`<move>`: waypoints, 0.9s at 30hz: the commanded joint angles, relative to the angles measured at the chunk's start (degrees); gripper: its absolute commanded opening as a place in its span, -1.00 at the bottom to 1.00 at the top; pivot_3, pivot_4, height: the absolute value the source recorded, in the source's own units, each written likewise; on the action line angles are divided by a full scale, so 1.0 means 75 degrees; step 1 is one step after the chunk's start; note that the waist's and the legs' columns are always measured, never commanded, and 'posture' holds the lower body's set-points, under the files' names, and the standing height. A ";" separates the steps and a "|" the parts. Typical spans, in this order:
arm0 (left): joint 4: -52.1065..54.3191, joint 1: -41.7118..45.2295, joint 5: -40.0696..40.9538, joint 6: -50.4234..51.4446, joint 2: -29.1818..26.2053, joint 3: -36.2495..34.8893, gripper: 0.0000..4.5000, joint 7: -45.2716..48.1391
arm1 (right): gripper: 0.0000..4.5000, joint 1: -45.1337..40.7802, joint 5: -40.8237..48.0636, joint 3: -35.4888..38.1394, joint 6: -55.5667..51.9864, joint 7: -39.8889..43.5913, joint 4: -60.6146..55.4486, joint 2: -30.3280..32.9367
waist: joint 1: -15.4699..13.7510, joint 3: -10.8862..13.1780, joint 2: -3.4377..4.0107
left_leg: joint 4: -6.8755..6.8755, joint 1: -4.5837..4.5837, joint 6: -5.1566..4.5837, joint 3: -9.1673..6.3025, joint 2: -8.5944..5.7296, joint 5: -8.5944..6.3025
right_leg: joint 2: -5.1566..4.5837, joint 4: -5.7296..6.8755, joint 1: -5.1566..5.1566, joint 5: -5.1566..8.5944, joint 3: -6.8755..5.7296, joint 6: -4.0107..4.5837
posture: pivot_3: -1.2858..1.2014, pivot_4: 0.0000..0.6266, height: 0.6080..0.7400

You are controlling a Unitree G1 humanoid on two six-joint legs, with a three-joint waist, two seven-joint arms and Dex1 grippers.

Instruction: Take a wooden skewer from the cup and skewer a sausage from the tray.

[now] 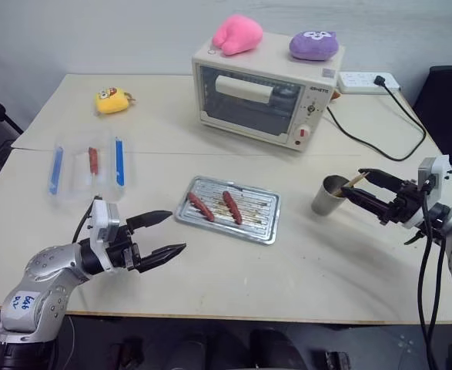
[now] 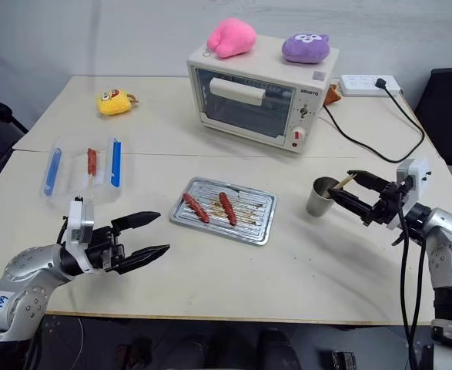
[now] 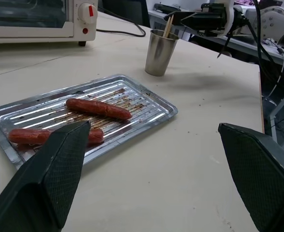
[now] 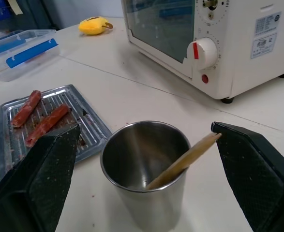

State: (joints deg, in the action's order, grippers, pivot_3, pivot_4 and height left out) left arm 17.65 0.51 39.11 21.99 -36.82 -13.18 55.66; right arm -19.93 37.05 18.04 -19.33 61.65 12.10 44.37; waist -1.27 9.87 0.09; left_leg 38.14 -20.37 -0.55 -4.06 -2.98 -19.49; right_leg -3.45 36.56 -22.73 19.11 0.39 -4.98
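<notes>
The grey metal cup (image 1: 329, 195) stands right of the silver tray (image 1: 261, 213). A wooden skewer (image 4: 183, 162) leans in the cup, its top poking over the rim. My right gripper (image 1: 352, 182) is open and level, with its fingertips on either side of the skewer's top just above the cup, touching nothing. Two reddish-brown sausages (image 1: 200, 206) (image 1: 231, 206) lie side by side on the tray. Left of the tray and near the table's front, my left gripper (image 1: 177, 232) is open and empty, pointing toward the tray.
A cream toaster oven (image 1: 264, 96) stands behind the tray with a pink plush (image 1: 237, 35) and a purple plush (image 1: 313, 45) on top. A clear box with blue clips (image 1: 87, 164) lies at the left. A yellow toy (image 1: 112, 100) sits far left, a power strip (image 1: 368, 80) far right.
</notes>
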 commanded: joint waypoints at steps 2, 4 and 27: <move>0.0254 -0.0095 0.0017 -0.0175 -0.0006 -0.0166 0.99 -0.0032 | 1.00 0.0152 0.0148 0.0273 -0.0139 0.0043 -0.0641 0.0086 | 0.0000 0.0000 0.0000 | 0.0000 0.0000 0.0000 0.0000 0.0000 0.0000 | 0.0000 0.0000 0.0000 0.0000 0.0001 0.0000 | 0.03 -0.52 1.00; 0.0223 -0.0085 0.0007 -0.0197 -0.0004 -0.0147 0.99 -0.0037 | 1.00 0.0216 0.0155 0.0303 -0.0183 0.0020 -0.0821 0.0092 | 0.0000 0.0000 0.0000 | 0.0000 0.0000 0.0000 0.0000 0.0000 0.0000 | 0.0000 0.0000 0.0000 0.0000 0.0000 0.0000 | 0.03 -0.52 1.00; -0.0100 0.0057 -0.0198 -0.0459 0.0048 0.0033 0.99 0.0089 | 1.00 0.1328 0.0213 0.1237 -0.0203 -0.0116 -0.2021 0.0264 | -0.0006 0.0000 0.0000 | -0.0005 0.0000 0.0000 -0.0001 0.0000 -0.0001 | 0.0000 -0.0005 0.0000 0.0000 0.0001 0.0000 | 0.03 -0.52 1.00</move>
State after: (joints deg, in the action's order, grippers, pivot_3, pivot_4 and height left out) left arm 16.92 0.78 37.87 19.65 -36.48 -12.47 55.92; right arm -10.10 37.29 25.23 -21.26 60.57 -0.81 45.08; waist -1.31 9.87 0.09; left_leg 38.10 -20.38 -0.55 -4.06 -2.98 -19.50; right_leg -3.45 36.53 -22.73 19.11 0.40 -4.98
